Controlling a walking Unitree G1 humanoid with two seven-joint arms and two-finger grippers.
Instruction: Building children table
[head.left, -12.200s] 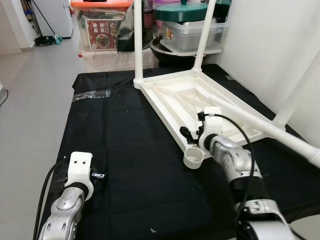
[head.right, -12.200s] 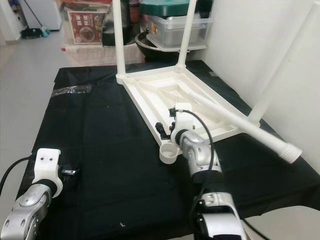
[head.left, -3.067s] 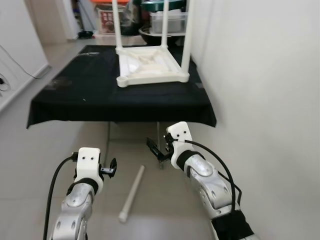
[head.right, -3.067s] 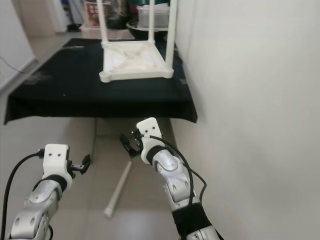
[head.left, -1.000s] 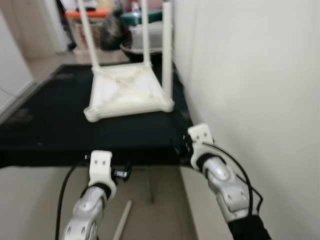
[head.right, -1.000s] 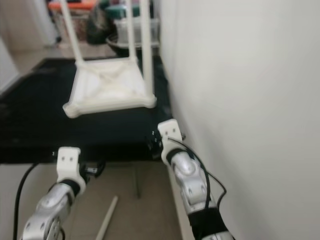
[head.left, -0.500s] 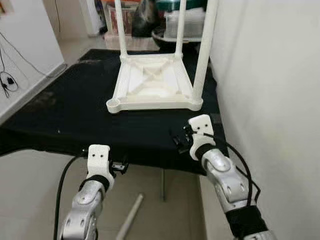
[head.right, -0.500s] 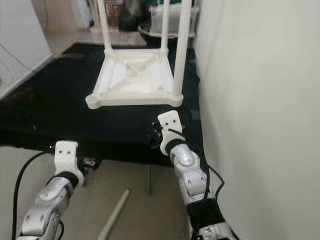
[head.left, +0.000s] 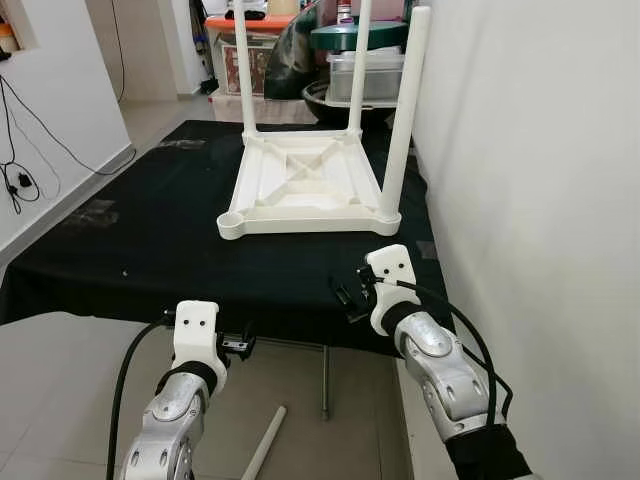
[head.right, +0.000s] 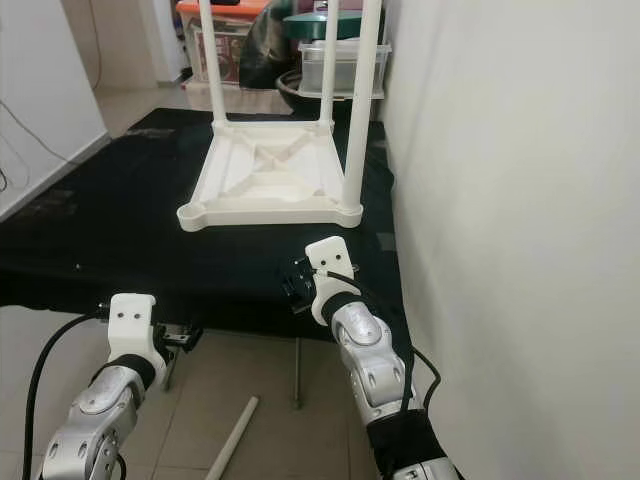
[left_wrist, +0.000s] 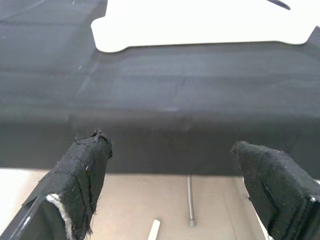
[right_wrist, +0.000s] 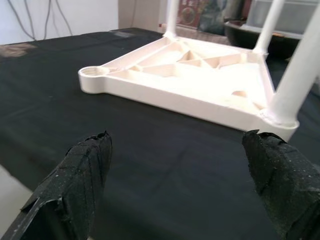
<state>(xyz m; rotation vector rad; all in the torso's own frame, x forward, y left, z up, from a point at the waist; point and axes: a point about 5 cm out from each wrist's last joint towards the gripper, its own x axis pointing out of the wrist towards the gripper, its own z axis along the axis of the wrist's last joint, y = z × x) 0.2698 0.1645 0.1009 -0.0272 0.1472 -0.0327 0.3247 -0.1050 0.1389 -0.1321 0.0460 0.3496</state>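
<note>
While three legs stand in the upturned table (head.left: 310, 185), its near-left socket (head.left: 231, 222) is empty and the fourth leg (head.left: 263, 443) lies on the floor, just below and ahead of the left gripper (left_wrist: 180, 187). Both grippers are held wide open and empty; the right gripper (right_wrist: 185, 180) is poised over the black cloth (head.left: 150, 230). The leg is best reached by lowering the left gripper, grasped near its middle, then carried upright to the socket.
</note>
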